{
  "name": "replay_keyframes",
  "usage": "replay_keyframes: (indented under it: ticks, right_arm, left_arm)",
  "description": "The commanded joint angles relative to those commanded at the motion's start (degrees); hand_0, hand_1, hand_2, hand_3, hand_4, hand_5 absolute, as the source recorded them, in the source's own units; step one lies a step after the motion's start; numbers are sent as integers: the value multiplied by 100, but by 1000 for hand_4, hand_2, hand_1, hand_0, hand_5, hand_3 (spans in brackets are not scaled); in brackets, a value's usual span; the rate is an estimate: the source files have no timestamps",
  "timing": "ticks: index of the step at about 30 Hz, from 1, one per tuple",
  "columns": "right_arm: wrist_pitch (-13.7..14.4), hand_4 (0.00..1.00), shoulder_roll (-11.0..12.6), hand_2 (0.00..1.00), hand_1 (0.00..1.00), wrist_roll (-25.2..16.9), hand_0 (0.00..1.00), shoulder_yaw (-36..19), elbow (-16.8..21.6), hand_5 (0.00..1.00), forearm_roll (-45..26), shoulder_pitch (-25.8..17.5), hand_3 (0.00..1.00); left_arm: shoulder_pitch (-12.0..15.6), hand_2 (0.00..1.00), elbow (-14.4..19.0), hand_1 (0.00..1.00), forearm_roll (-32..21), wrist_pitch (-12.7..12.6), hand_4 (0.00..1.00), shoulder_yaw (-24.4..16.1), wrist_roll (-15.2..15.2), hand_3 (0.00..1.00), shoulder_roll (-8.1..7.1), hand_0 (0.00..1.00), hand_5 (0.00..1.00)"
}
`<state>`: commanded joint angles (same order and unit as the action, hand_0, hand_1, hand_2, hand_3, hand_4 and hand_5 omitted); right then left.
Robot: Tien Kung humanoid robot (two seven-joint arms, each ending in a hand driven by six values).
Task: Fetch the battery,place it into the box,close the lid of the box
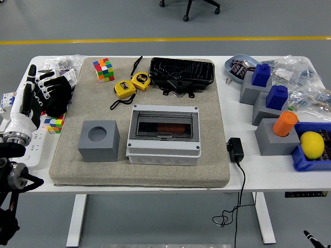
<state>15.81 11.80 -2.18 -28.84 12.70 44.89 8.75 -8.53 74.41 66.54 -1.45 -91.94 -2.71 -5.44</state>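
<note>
Shows a white table (243, 186) with a coarse beige mat (67, 165) across its middle. At the mat's centre, a grey plastic junction box (164, 155), rectangular, long axis running nine to three o'clock. Over it, a smoky see-through lid (147, 118), lying flat and apparently shut. Under the pane, a dull reddish-brown slab, probably the battery (168, 128), lying along the same axis. At nine o'clock on the table edge, the left hand (44, 93), black palm, white-backed fingers (31, 85) spread and holding nothing. From that hand, box at about four o'clock, well apart, with a matte grey cube (99, 140) with a round hole between them. Looks nearly finished, judging by the lid.
</note>
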Motion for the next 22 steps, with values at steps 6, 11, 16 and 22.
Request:
replay_keyframes:
  ticks: [6, 11, 16, 22]
  right_arm:
    - [0, 998, -4, 716, 720, -7, 789, 1, -5, 992, -12, -1, 756]
    - [1, 998, -1, 716, 720, -25, 789, -5, -7, 992, -31, 2, 756]
    - [1, 998, 1, 716, 720, -23, 789, 11, -5, 987, -33, -1, 756]
    - [3, 998, 11, 715, 720, -31, 789, 39, -5, 988, -53, 3, 756]
  left_arm:
    - [2, 643, -20, 659, 151, 95, 895, -72, -50, 646, 3, 725, 563]
    - [-3, 643, 6, 659, 391, 115, 895, -125, -68, 646, 10, 725, 563]
    - [3, 622, -6, 663, 308, 106, 830, -94, -46, 636, 15, 728, 458]
    - [4, 663, -52, 665, -5, 164, 998, -30, -12, 704, 14, 730, 998]
